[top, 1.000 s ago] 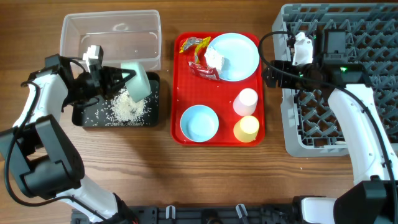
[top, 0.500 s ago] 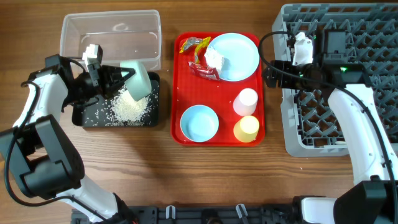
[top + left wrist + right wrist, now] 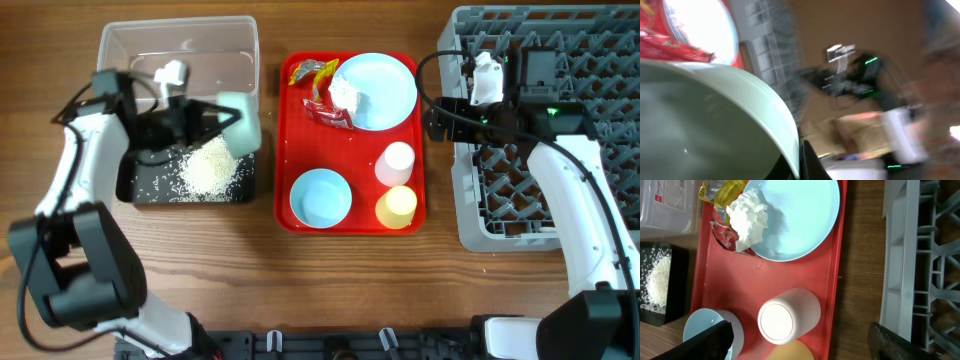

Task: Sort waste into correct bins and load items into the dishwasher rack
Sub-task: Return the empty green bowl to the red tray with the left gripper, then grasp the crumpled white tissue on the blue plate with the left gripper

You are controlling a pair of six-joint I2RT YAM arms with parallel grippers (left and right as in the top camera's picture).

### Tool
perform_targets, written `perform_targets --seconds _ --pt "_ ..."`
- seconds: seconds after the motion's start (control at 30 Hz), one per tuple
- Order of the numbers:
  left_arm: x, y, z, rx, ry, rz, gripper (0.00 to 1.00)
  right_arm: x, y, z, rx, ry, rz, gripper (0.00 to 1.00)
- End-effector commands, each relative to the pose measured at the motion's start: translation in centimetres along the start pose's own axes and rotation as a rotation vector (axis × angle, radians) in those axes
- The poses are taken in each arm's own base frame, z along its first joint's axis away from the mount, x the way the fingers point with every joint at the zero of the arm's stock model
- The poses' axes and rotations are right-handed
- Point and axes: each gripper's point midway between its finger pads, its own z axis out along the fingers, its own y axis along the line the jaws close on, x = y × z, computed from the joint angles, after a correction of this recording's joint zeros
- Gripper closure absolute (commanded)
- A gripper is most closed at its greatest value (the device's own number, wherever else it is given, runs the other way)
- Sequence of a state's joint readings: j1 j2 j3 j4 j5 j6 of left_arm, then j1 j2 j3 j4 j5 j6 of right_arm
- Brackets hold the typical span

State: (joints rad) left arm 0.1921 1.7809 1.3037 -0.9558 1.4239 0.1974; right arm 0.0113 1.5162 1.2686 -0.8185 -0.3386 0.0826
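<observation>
Reaching in from 9 o'clock with left arm (image 3: pixel 85 150), elbow bent; clamping left gripper (image 3: pixel 212 120) onto rim of pale-green bowl (image 3: pixel 243 122), tipped on edge over rice (image 3: pixel 210 172) in black tray (image 3: pixel 128 188). Hovering right gripper (image 3: pixel 430 118) at 2 o'clock, jaws spread wide, empty, between red tray (image 3: pixel 295 140) and dishwasher rack (image 3: pixel 520 220) at 3 o'clock.

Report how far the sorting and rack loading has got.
Done: rice lies in the black tray. In hand: the left tool holds the pale-green bowl tipped over that tray. Left: wrappers, tissue, plate, light-blue bowl, pink cup and yellow cup sit on the red tray; the dishwasher rack shows no dishes; the right tool is open.
</observation>
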Motion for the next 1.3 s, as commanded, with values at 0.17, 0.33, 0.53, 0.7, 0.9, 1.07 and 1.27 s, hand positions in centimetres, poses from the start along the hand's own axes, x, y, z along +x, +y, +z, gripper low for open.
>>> perform_targets --seconds 0.17,0.33,0.53,0.7,0.9,1.07,1.27 --pt "0.6 5.1 9.9 -1.044 0.084 0.422 0.96 -0.3 0.2 -0.6 0.008 -0.011 -0.007 0.12" --pt "2.1 8.2 14.3 -1.195 0.129 0.557 0.96 -0.2 0.2 -0.6 0.008 -0.010 -0.007 0.12" --pt "4.5 12.2 16.7 -1.215 0.233 0.550 0.96 -0.3 0.2 -0.6 0.008 -0.011 -0.008 0.12" --pt "6.1 12.8 17.7 -1.210 0.287 0.557 0.86 -0.3 0.2 -0.6 0.008 -0.011 -0.007 0.12" --pt "7.5 11.7 19.0 -1.188 0.321 0.597 0.04 -0.3 0.2 -0.6 0.008 -0.011 -0.007 0.12" --pt "-1.1 2.4 18.1 -1.126 0.218 0.754 0.00 -0.3 0.2 -0.6 0.008 -0.014 -0.008 0.08" --pt "-8.9 5.0 15.0 -1.009 0.106 0.650 0.00 0.7 -0.2 -0.7 0.016 0.025 0.071 0.08"
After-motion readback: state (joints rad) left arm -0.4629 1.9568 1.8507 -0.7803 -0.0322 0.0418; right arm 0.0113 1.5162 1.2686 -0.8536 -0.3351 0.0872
